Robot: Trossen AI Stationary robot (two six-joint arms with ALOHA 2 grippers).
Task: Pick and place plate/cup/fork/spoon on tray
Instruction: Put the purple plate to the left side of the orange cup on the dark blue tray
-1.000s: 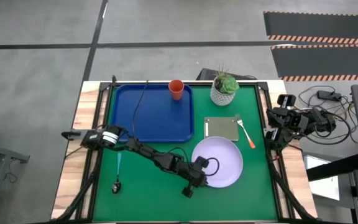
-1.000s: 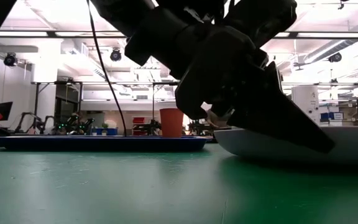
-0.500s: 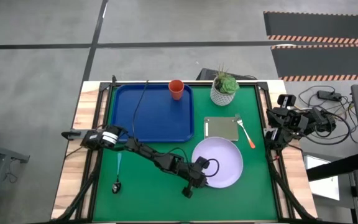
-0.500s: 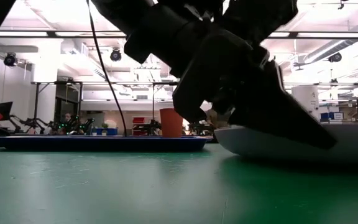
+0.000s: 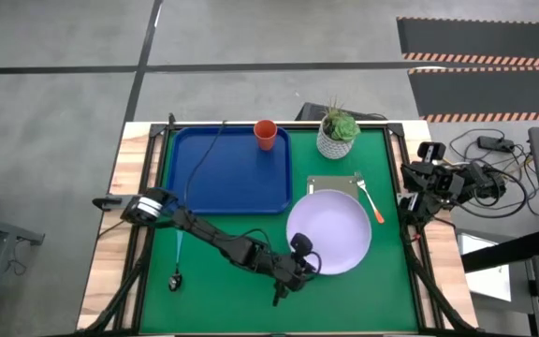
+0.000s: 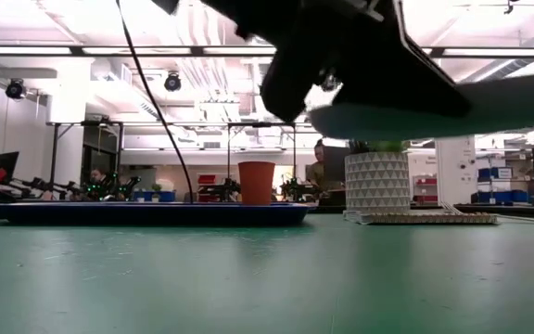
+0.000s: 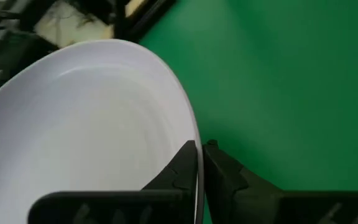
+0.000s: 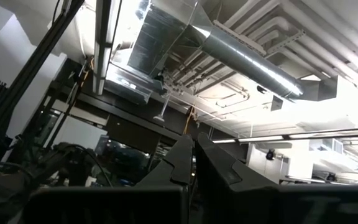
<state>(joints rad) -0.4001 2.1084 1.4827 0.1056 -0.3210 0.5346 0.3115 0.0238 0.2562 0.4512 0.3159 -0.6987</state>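
The pale lavender-white plate [image 5: 330, 232] hangs in the air right of the table's middle; the low view shows it [image 6: 452, 107] well above the green mat. My left gripper [image 5: 299, 256] is shut on its near-left rim. The orange-red cup [image 5: 265, 133] stands upright at the far edge of the blue tray [image 5: 223, 173]. The orange-handled fork [image 5: 372, 202] lies on the mat right of the plate. The blue-handled spoon [image 5: 177, 260] lies on the mat at the near left. My right gripper [image 5: 417, 192] waits at the table's right edge, shut, pointing up at the ceiling [image 8: 194, 155]. My left gripper pinches the plate's rim [image 7: 196, 146] on its near-left side between its two fingers, one finger [image 7: 182, 171] on the inner face and one [image 7: 225, 177] on the outer. The fingers come from the table's near-left side, roughly level. The plate is lifted clear, slightly tilted.
A grey-green square pad [image 5: 330, 190] lies on the mat, its near edge under the raised plate. A white pot with a green plant [image 5: 339, 133] stands at the far edge, right of the tray. Open green mat lies near the front edge [image 6: 248, 278].
My left gripper has gone up with the plate, which was resting on the mat and now hangs clear above it. The plate has also shifted a little toward the far edge, over the pad's near edge.
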